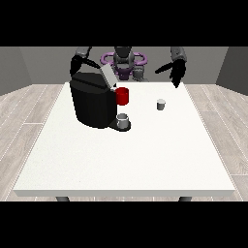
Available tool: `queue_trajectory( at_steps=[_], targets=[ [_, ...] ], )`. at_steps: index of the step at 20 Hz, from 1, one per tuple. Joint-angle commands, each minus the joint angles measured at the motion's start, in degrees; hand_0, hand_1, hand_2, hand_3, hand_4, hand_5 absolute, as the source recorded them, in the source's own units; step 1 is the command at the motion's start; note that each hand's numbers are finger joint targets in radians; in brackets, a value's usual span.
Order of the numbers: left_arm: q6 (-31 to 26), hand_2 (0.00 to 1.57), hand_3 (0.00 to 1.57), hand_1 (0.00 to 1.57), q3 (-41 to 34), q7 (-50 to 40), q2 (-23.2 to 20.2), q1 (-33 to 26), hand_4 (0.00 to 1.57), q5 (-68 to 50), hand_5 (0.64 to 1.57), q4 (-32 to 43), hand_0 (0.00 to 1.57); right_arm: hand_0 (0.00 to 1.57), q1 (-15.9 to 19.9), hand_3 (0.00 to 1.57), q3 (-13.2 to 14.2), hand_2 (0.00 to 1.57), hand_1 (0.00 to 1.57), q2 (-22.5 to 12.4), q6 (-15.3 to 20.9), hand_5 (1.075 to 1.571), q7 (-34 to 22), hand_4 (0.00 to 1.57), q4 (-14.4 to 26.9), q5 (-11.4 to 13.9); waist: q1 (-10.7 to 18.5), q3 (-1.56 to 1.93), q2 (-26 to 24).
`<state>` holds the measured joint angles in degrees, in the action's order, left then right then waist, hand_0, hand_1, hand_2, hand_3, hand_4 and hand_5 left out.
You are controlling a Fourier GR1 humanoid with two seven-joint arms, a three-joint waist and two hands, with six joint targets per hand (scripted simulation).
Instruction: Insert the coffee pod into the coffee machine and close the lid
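This is a bare indoor room set up as a test space more than a lived-in home. Pale wood-plank flooring point(29, 109) runs around a large white table point(126, 160), and plain grey walls point(19, 68) close off the far side. The only household touch is a black coffee machine point(92, 104) on the table's far left part.

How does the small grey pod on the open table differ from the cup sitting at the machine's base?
The pod stands alone on bare table, right of the machine; the cup sits on the machine's dark base. The pod looks smaller and darker than the cup. Both are upright, greyish, and untouched by either hand.
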<state>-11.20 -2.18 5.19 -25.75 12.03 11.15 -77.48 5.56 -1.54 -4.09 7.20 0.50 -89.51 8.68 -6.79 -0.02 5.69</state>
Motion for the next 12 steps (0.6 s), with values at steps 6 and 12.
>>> queue_trajectory(
  at_steps=[6, 12],
  targets=[
    [-2.8, 0.0, 0.0, 0.0, -1.1, 2.8, -5.0, 9.5, 0.0, 6.0, 1.571, 14.9, 0.0, 0.0, 3.7, 0.0, -4.4, 0.0, 0.0, 4.0, 3.1, 1.571, -2.5, 0.0, -1.8, 1.1, -3.4, -0.02, 6.6],
    [0.5, 0.0, 0.0, 0.0, 1.9, 4.5, -4.0, 12.5, 0.0, 13.3, 1.571, 20.9, 0.0, 0.0, 5.8, 0.0, -2.8, 0.0, 0.0, 2.4, 2.9, 1.571, -3.4, 0.0, 1.2, 2.7, -2.8, 0.0, 8.4]
  ],
)
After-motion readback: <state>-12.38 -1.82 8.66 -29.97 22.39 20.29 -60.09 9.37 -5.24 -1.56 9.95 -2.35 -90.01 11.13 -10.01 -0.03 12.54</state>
